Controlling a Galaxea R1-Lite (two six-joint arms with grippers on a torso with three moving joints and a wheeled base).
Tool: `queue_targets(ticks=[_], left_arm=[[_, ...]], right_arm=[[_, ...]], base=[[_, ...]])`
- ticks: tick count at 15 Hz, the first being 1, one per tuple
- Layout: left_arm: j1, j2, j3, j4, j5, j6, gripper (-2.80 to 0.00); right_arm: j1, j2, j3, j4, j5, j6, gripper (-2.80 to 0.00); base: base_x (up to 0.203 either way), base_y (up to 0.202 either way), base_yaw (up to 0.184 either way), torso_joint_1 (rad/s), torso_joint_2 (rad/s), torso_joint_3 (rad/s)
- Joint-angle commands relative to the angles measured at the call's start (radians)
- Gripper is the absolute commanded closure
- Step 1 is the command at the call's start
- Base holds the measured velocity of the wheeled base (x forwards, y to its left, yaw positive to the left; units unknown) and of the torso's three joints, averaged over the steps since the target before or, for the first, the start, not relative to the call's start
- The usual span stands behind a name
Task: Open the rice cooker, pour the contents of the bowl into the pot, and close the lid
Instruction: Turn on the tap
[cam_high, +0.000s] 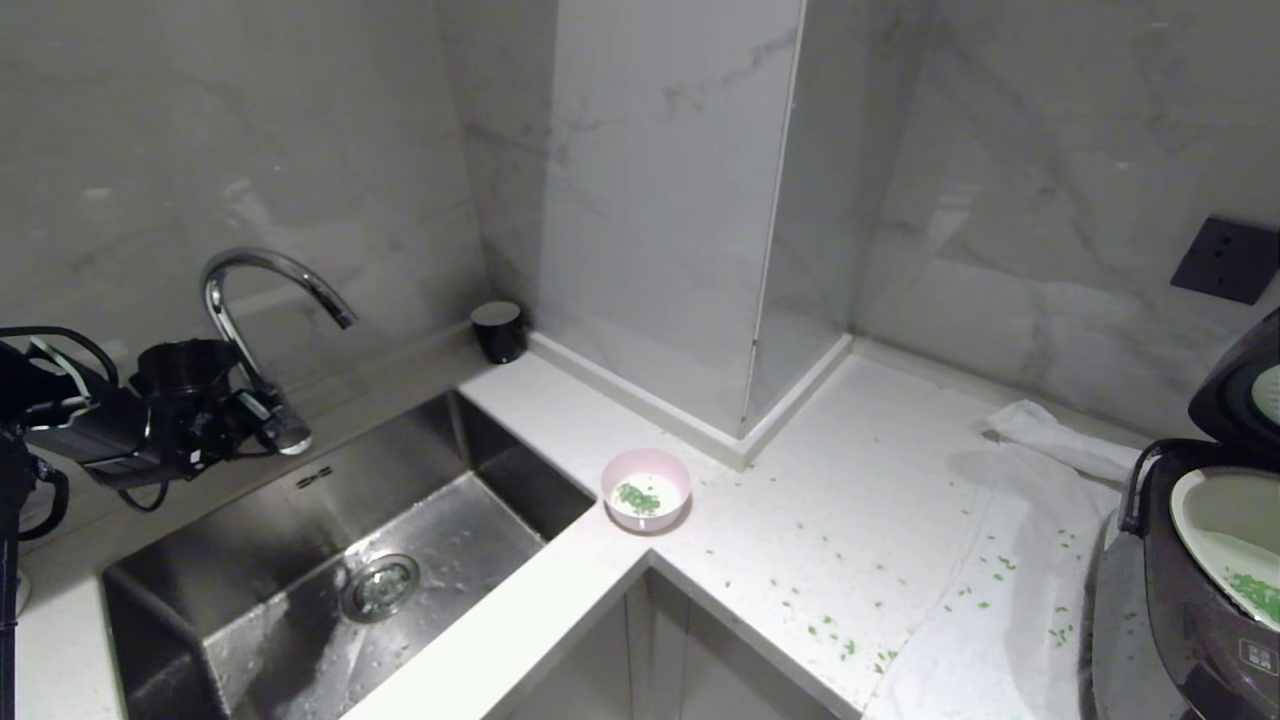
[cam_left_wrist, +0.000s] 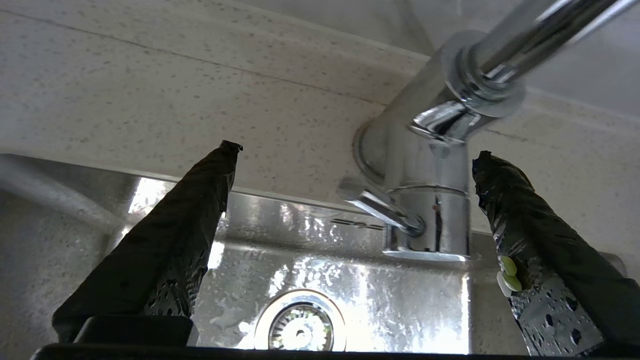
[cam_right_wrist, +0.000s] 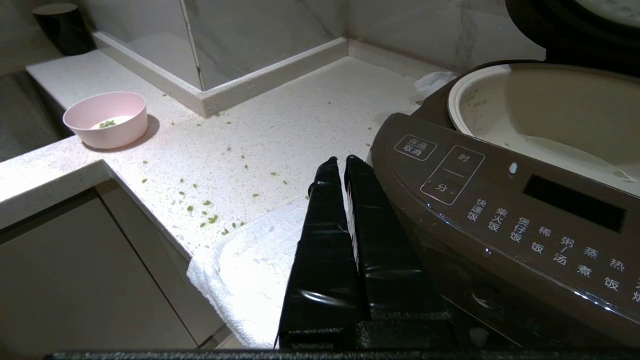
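The pale pink bowl (cam_high: 645, 488) (cam_right_wrist: 106, 120) stands on the counter corner by the sink, with a few green bits (cam_high: 637, 497) inside. At the far right the rice cooker (cam_high: 1190, 620) (cam_right_wrist: 505, 210) has its lid (cam_high: 1240, 390) (cam_right_wrist: 565, 20) raised. The whitish pot (cam_high: 1215, 520) (cam_right_wrist: 550, 110) holds some green bits (cam_high: 1258, 592). My left arm (cam_high: 180, 410) hangs over the sink by the faucet. Its gripper (cam_left_wrist: 356, 152) is open and empty, with green bits stuck to one finger (cam_left_wrist: 509, 272). My right gripper (cam_right_wrist: 337, 160) is shut beside the cooker's front, above the towel.
Green bits lie scattered over the counter (cam_high: 830, 520) and the white towel (cam_high: 1000, 600) under the cooker. A steel sink (cam_high: 330, 560) with a curved faucet (cam_high: 260, 290) is at the left. A black cup (cam_high: 498, 330) and a marble column (cam_high: 660, 200) stand behind.
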Motion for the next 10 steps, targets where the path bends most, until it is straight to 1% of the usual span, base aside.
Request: queue_targets(ticks=[1,7,10], left_arm=[[0.002,0.003,-0.013,-0.004,0.002,-0.003,0.0],[0.004,0.026,-0.056,-0.001,0.003,-0.003,0.0],[0.01,0.025,-0.054,0.001,0.005,-0.005,0.0]], right_arm=[[0.0,0.001,0.002,0.0,0.0,0.0,0.0],[0.0,0.001,0.002,0.0,0.0,0.0,0.0],[0.0,0.0,0.002,0.0,0.0,0.0,0.0]], base=[[0.0,0.0,0.0,0.0,0.0,0.0],[0.0,0.0,0.0,0.0,0.0,0.0],[0.0,0.0,0.0,0.0,0.0,0.0]])
